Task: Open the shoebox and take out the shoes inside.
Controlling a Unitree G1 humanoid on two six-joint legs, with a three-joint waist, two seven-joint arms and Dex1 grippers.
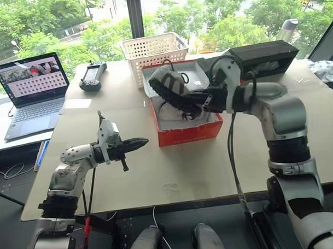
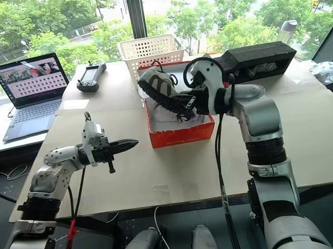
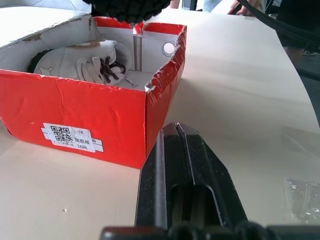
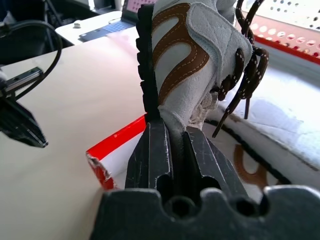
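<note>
Hanging above the open shoebox (image 1: 188,132), one shoe (image 1: 168,86) is clamped by the right gripper (image 4: 172,132); left gripper (image 1: 141,142) fingers pressed together.

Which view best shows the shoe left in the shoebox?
Left wrist view: the remaining shoe lies in plain sight inside the shoebox. In both eye views the lifted shoe and right gripper largely cover it.

An open laptop (image 1: 33,93) stands at the far left on a lower side surface. On the beige table (image 1: 184,167) lie a black handheld controller (image 1: 92,75), a white perforated basket (image 1: 151,53), and a long black foam block (image 1: 265,56). Behind it stands perhaps a grey bottle (image 1: 287,30).
</note>
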